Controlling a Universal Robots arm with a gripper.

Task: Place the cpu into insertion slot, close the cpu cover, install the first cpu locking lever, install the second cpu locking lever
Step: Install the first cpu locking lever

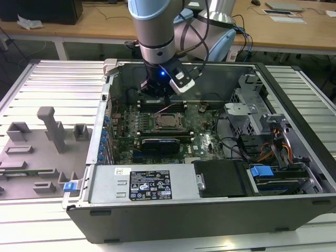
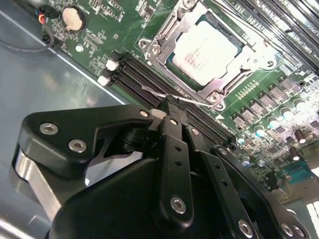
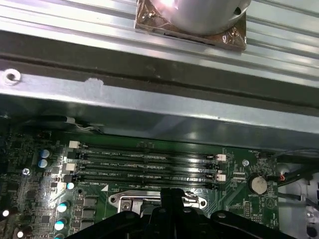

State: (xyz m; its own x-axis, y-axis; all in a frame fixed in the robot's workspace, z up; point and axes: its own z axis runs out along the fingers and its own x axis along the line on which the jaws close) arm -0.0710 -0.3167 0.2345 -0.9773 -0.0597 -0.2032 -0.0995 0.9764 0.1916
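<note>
Second wrist view: chip sits in the socket, with the silver cover plate lying flat around it. The gripper has its fingers pressed together, tips right at the thin wire lever running between socket edge and memory slots. Can't tell if the wire is actually pinched. Looks like the locking-lever step. To do it well, catch the wire near its free end, press down and sideways under its hook, and avoid scraping the slots or the chip top. Exterior view: the open computer case holds the green board, a grey power box and a drive cage with cables.
</note>
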